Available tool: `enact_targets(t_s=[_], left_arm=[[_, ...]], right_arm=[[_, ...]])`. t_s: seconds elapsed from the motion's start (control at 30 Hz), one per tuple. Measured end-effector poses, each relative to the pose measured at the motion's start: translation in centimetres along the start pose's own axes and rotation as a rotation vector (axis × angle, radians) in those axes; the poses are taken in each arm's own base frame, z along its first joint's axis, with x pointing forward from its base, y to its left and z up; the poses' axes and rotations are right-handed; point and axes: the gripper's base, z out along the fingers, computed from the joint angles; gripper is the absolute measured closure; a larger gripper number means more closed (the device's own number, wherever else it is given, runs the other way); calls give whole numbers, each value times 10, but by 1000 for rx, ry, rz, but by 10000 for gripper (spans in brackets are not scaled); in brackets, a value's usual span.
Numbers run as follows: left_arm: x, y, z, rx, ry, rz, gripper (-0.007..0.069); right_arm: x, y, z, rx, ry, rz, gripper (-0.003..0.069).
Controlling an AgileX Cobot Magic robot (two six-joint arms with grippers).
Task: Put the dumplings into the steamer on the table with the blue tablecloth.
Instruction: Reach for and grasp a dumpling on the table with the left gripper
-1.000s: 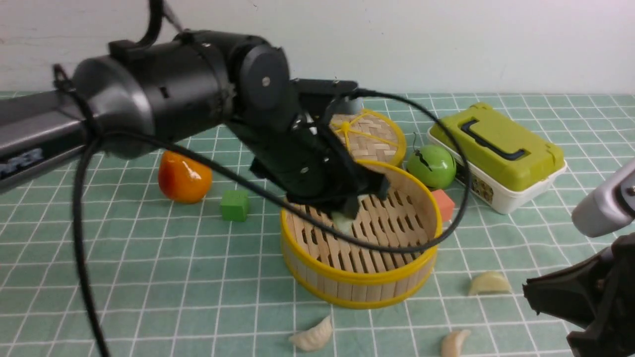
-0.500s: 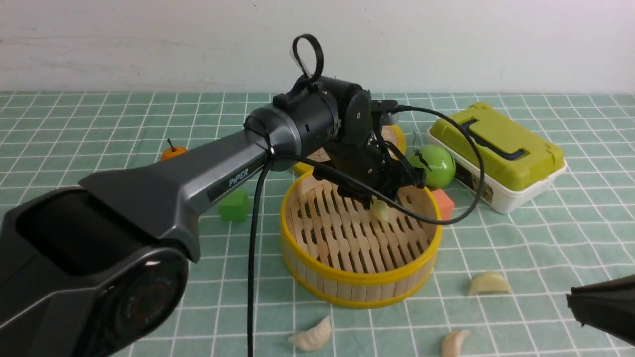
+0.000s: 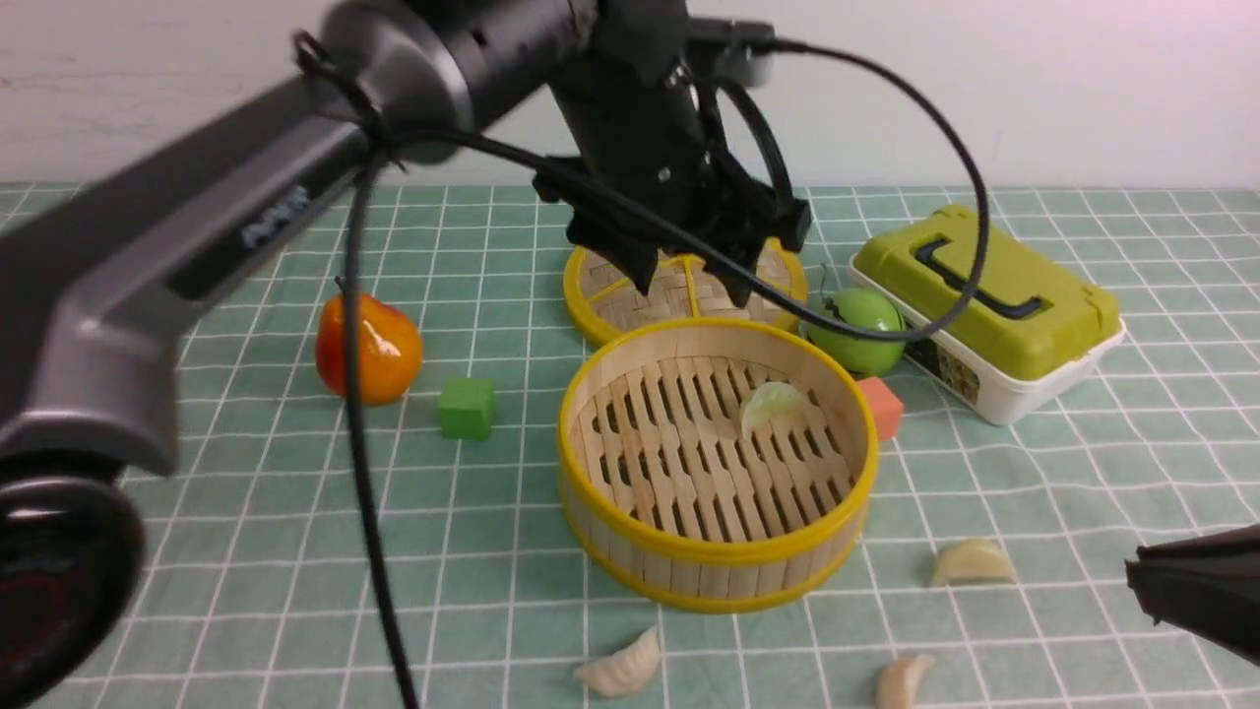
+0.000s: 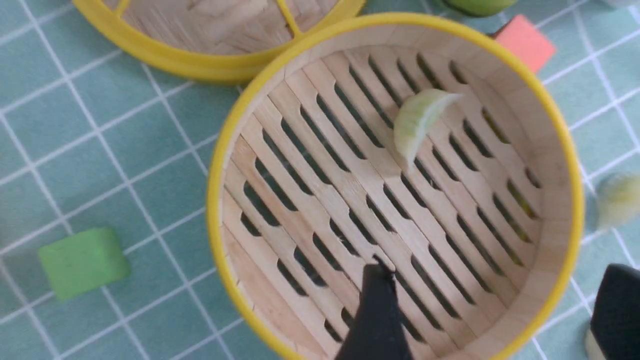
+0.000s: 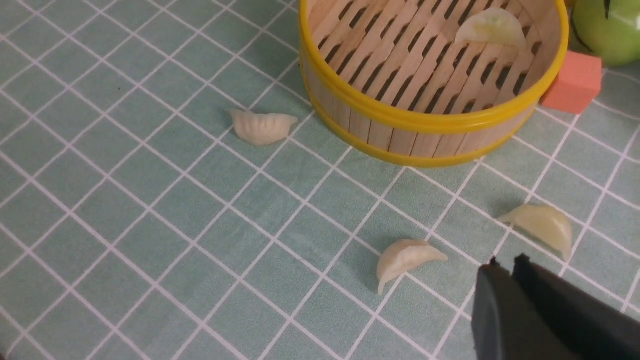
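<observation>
Now one dumpling in, three left

On the table (image 3: 246,551), the steamer (image 3: 610,537) holds one pale-green dumpling (image 3: 773,402), released within the last half second. The left tool (image 3: 691,290), gripping it low inside before, has risen and hangs wide open and empty. The right tool (image 5: 507,262), jaws together, holds nothing beside three dumplings (image 5: 405,257) outside the steamer.

Robot lab, tabletop test setup. Bare white wall (image 3: 984,89) behind. Whole surface under teal grid cloth (image 3: 246,512), like staged work mat. Black robot arm (image 3: 197,226) with loose cable (image 3: 364,492) reaching over it. Items are props, not real food: glossy plastic orange fruit (image 3: 367,347), green apple (image 3: 858,330), green cube (image 3: 467,408), pink cube (image 3: 881,406), toy dumplings (image 3: 620,672), bamboo steamer (image 3: 709,556), lid (image 3: 610,305), green-lidded box (image 3: 984,286).
</observation>
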Motion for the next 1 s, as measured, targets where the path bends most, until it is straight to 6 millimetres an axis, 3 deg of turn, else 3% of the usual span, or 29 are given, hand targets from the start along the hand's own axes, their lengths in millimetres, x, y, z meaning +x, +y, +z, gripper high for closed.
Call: enact_targets(t_s=[0.07,0.23,0.3,0.33,0.4,0.5,0.6,0.87,1.0], left_arm=[[10,1,-24,1,-2,16,103],[54,7,-33,0,123,36,104],[94,13,-15,-6,275,40,104],[94,13,-15,-6,275,40,104],[128,17,13,-2,375,38,104],[150,19,40,17,405,42,104],[161,18,63,49,411,39,104],[165,-7,108,57,309,220,104],[171,-10,124,44,323,257,123]], right_arm=[[-1,0,0,3,-7,0,617],[-1,0,0,1,-11,3,611],[-1,0,0,-2,-15,8,607],[-1,0,0,-1,-16,8,606],[-2,1,0,-5,-19,13,604],[-2,0,0,-3,-26,14,601],[-3,0,0,0,-35,16,598],[-4,-1,0,8,-40,10,597],[-3,-1,0,14,-35,2,591]])
